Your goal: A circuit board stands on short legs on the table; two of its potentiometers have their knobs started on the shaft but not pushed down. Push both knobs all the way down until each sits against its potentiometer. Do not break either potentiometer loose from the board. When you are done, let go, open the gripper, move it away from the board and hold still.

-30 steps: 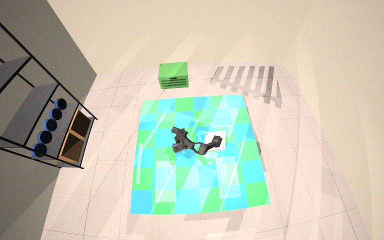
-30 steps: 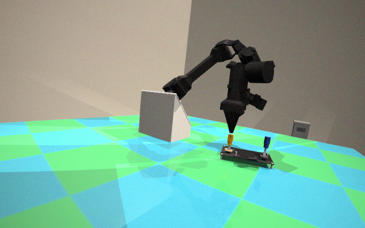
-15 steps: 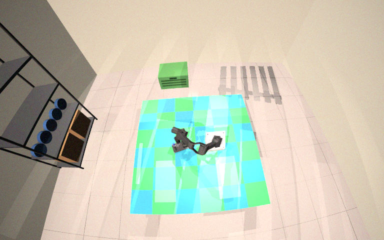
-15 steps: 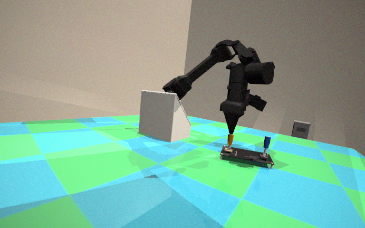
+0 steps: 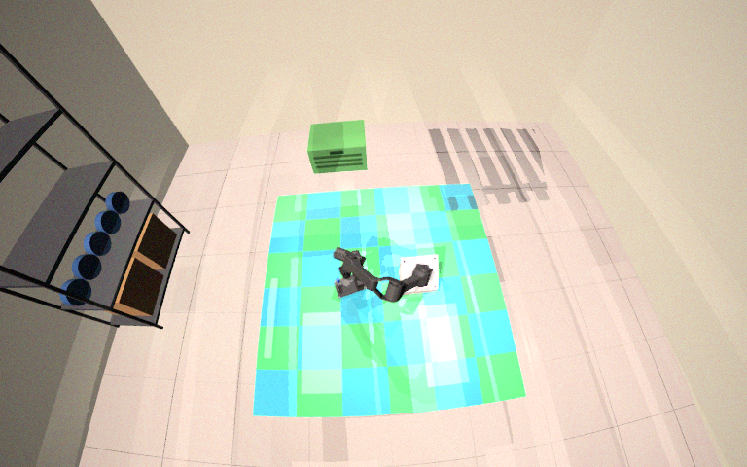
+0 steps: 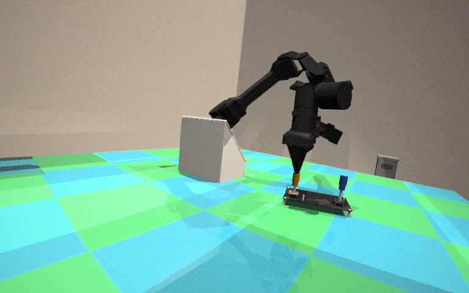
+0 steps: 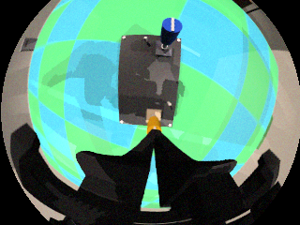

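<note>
While the gripper (image 6: 296, 168) is seen clenched to a single point with nothing between its fingers, its tip is set on top of the orange knob (image 6: 295, 179), pointing straight down. In the wrist view the orange knob (image 7: 153, 126) is found at six o'clock on the dark board (image 7: 150, 82), at its near edge. The blue knob (image 7: 171, 30) is seen at twelve o'clock, at the far end, raised on its shaft. Beyond the board (image 6: 316, 199), on the checkered mat (image 6: 138, 213), a white wedge-shaped block (image 6: 207, 152) is placed.
</note>
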